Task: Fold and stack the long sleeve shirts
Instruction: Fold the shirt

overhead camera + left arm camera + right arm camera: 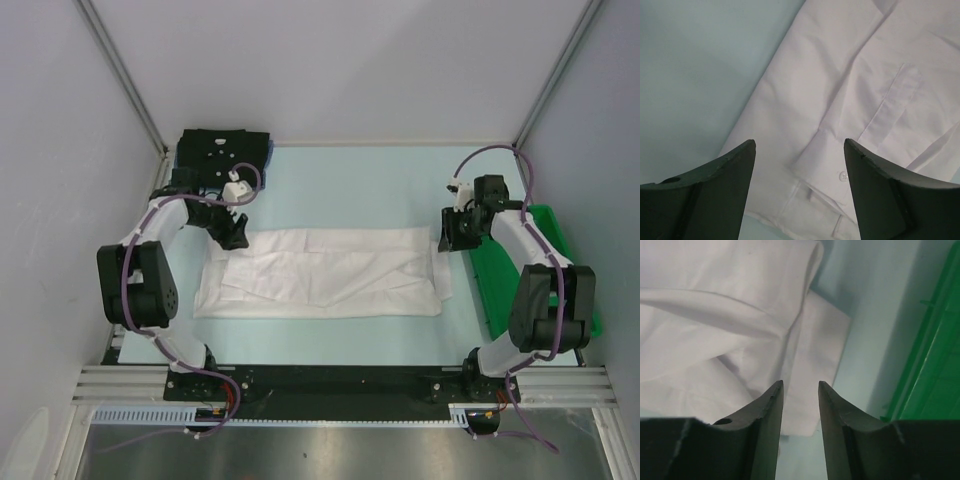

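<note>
A plain white long sleeve shirt (325,272) lies flat and partly folded in the middle of the table. My left gripper (234,235) hovers at its far left corner, jaws wide open and empty; its wrist view shows a buttoned cuff (837,170) and cloth (840,75) between the fingers. My right gripper (452,238) hovers at the shirt's far right corner, jaws open a narrow gap and empty, above a creased corner of the shirt (812,355). The black shirt shows as a folded dark cloth (222,152) at the back left. No blue shirt is in view.
A green plastic tray (502,280) stands at the right edge, under my right arm; its rim shows in the right wrist view (925,345). White walls and metal posts enclose the pale green table (360,185).
</note>
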Motion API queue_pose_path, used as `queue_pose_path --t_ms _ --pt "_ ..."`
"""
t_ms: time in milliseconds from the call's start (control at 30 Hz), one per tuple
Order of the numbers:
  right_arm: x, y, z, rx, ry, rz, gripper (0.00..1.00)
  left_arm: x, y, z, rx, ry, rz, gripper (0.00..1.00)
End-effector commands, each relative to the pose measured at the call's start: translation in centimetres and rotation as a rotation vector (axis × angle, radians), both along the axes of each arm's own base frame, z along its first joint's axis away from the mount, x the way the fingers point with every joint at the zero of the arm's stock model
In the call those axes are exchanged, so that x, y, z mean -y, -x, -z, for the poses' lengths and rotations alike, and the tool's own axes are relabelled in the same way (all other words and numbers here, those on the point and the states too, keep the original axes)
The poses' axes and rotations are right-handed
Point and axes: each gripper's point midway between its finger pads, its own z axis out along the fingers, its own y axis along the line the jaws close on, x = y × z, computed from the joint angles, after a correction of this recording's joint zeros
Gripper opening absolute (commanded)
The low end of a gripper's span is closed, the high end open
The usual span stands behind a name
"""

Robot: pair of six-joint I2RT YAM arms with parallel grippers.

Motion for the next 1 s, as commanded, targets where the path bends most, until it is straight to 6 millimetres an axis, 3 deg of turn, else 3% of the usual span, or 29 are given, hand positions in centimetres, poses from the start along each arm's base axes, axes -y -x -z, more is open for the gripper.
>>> queue_pose_path --t_ms 0,167,433,533,667,733,767,833,967 --pt "1.4 -2.5 2.0 -0.002 0.101 0.024 0.38 0.3 -2.1 -1.6 0.058 0.013 0.031 0.76" --pt "1.7 -2.3 3.9 -0.084 0.108 0.044 0.38 0.9 -2.7 -2.7 0.058 0.047 0.012 0.77" --pt "0.9 -3.0 5.6 -0.111 0.096 0.038 0.5 1.1 -3.5 -2.2 0.046 0.05 -0.003 0.78" --pt "0.8 -2.9 6.3 -0.137 0.092 0.035 0.5 0.9 -3.9 -2.1 0.052 0.042 -0.011 0.78" --pt "0.1 -2.8 6.4 -0.159 0.049 0.028 0.34 0.8 -4.1 -1.8 0.045 0.039 -0.014 0.78" --pt "0.2 -2.7 6.3 -0.163 0.033 0.03 0.22 0.9 -4.2 -1.7 0.041 0.046 -0.016 0.78" --pt "0.3 -2.7 6.2 -0.161 0.044 0.027 0.1 1.0 -4.2 -1.8 0.043 0.048 -0.015 0.78" --pt "0.6 -3.3 5.8 -0.14 0.056 0.03 0.0 0.9 -4.2 -1.8 0.045 0.05 -0.018 0.78" --pt "0.9 -6.7 4.4 -0.037 0.098 0.023 0.0 0.6 -4.1 -1.5 0.025 0.056 -0.047 0.78"
